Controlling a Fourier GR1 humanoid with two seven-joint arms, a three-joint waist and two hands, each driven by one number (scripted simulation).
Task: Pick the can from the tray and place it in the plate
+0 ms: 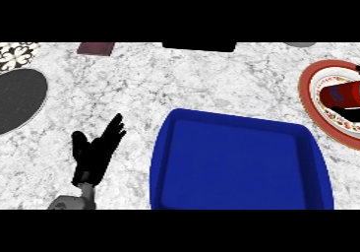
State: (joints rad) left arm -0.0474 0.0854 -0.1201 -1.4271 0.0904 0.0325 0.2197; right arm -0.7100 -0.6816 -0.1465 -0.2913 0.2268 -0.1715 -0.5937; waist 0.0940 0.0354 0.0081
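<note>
A red can (343, 93) lies on its side over the red-rimmed plate (308, 84) at the right edge of the head view. My right hand (348, 114) shows only in part at that edge, with black fingers below the can and the thumb above it, curled round it. The blue tray (241, 167) sits at the lower middle with nothing in it. On the counter left of the tray, my left hand (96, 147) rests open with fingers pointing up.
A dark round mat (16, 98) lies at the far left, with a patterned item (12, 54) above it. A dark red object (96, 47) and a black object (199, 46) sit at the far edge.
</note>
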